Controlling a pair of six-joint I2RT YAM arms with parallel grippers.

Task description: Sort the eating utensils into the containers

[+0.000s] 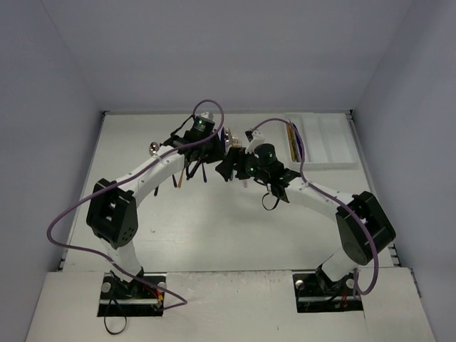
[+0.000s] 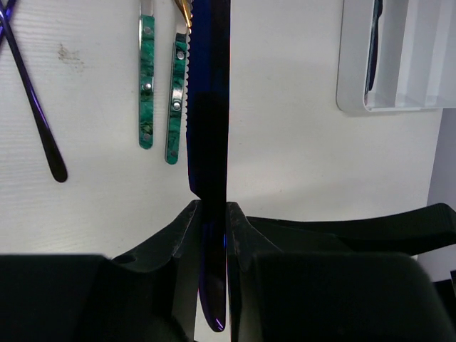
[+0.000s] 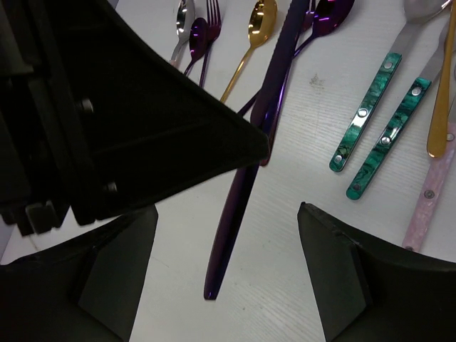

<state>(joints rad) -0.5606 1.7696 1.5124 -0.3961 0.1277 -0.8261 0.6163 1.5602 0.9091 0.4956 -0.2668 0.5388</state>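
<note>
Early stage by my read: most of the set isn't sorted yet. The white tray (image 1: 331,139) sits at the upper right of the top view. Only its leftmost compartment shows anything, a gold piece (image 1: 291,142) and a dark purple piece (image 1: 298,141) lying lengthwise. The other compartments look bare, tho the view is small.

One item is in hand. The L gripper (image 2: 212,214) is clamped on a dark blue knife (image 2: 211,107), held on edge above the table (image 2: 299,157), running up the centre of the left wrist view. The R gripper (image 3: 228,214) has its jaws spread wide w/ nothing gripped between the pads. The knife's handle end hangs in the gap as seen from the right wrist cam, but I can't tell if it's at finger depth or below. Prob a handover setup, since the tray is on the R arm's side.

Left to do, all loose on the table in the right wrist view:
- two teal-handled pieces (image 3: 367,114), right of centre, side by side, not touching
- pink handle (image 3: 427,203) & gold handle (image 3: 442,92) at the right edge
- gold spoon (image 3: 260,21), silver spoon (image 3: 184,16), fork (image 3: 212,13) and purple spoons (image 3: 332,13) along the top edge
- another silver spoon (image 1: 153,148) lies apart, left of centre in the top view

So approx two pcs are binned, one is in transit, and the rest are waiting
</note>
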